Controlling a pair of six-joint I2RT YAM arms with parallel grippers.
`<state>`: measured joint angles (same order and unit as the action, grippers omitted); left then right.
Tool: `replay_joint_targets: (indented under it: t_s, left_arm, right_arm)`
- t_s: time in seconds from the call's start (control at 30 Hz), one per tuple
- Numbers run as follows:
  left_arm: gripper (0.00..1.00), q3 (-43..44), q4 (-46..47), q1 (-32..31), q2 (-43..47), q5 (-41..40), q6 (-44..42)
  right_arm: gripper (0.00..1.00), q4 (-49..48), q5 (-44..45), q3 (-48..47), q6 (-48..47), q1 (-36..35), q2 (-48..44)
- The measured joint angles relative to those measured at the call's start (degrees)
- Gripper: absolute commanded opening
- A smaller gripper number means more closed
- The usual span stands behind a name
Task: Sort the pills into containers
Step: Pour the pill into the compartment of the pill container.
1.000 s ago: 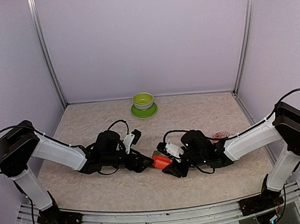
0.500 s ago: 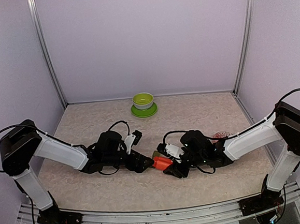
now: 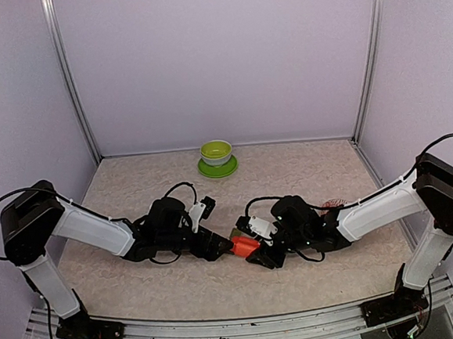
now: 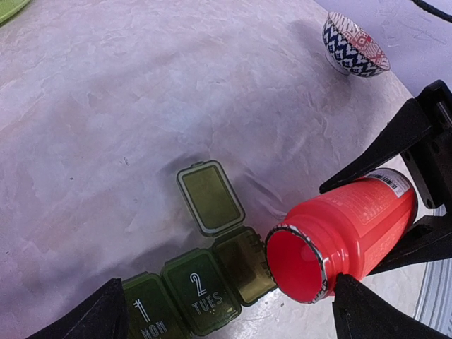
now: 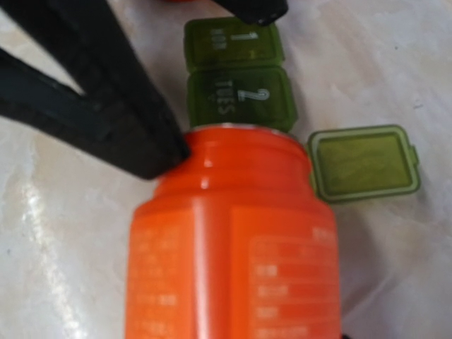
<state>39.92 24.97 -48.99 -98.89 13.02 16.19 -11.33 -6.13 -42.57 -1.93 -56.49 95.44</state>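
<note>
Pour step. Right gripper (image 3: 260, 251) is clamped on the red bottle (image 4: 349, 229), holding it near flat. Seen from above, the mouth points to 9 o'clock, rim just over the open end compartment (image 4: 247, 265) of the green containers (image 4: 187, 296). Its lid (image 4: 210, 196) is flipped back; MON and TUES are shut. Left gripper (image 3: 215, 247) hangs wide and empty beside them. No pill visible at the mouth. Next, I'd guess: tip further or shake gently, rim kept over that cell.
</note>
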Motion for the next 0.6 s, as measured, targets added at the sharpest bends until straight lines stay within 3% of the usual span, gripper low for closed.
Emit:
replay_joint_targets:
  t_s: [0.6]
  left_arm:
    - [0.98,0.74,-0.76,-0.46,-0.17,-1.6,-0.02]
  right_arm:
    - [0.05,3.76,0.52,-1.99,-0.22,0.0,0.0]
